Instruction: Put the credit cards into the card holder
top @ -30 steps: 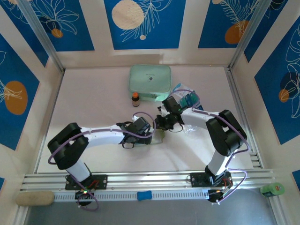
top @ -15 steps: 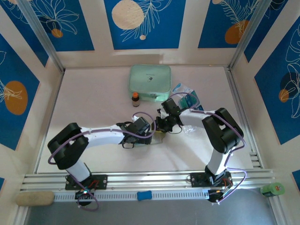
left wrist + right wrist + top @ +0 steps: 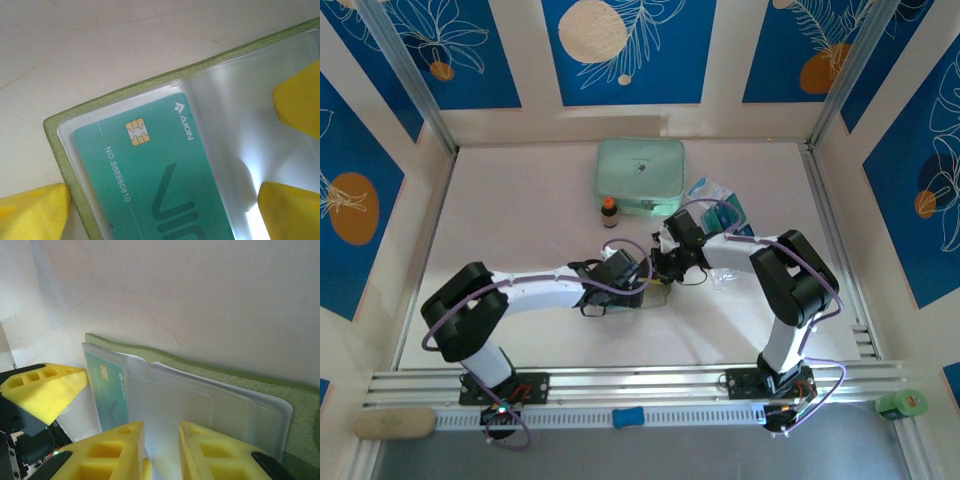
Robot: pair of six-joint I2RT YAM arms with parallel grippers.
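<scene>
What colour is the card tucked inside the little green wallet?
Teal, with pale lettering. The credit card shows best in the left wrist view.

We are seeing the teal plastic chip card running off the left wrist view's bottom edge, and the edges are cropping the olive-green square fabric wallet too.

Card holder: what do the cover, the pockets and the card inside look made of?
The cover looks like olive fabric or felt: matte, with a fuzzy grain; it could be faux suede. The pockets are clear soft plastic, glossy, with glare and pressed seams. The card is probably stiff plastic, with teal print and a gold chip, seen through a pocket.
</scene>
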